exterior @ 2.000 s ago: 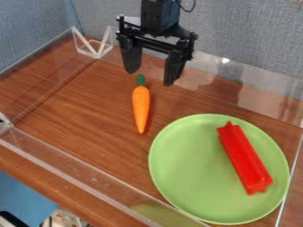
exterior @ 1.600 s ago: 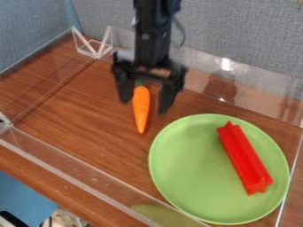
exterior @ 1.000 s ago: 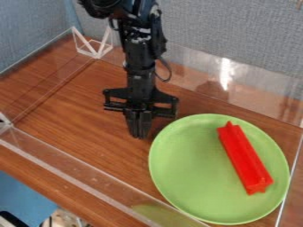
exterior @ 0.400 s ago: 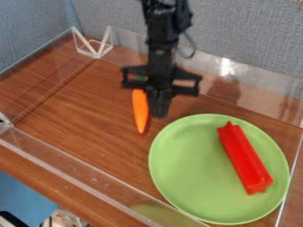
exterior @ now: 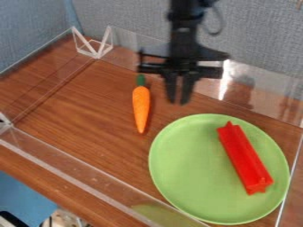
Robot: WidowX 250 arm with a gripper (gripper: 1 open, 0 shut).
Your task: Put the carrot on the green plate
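Empty jaws [exterior: 182, 89], slightly parted, hang beside the carrot [exterior: 141, 108]; no writing visible.

The end effector [exterior: 182, 87] is motion-blurred, its finger gap unclear; its arm runs off the top edge above it.
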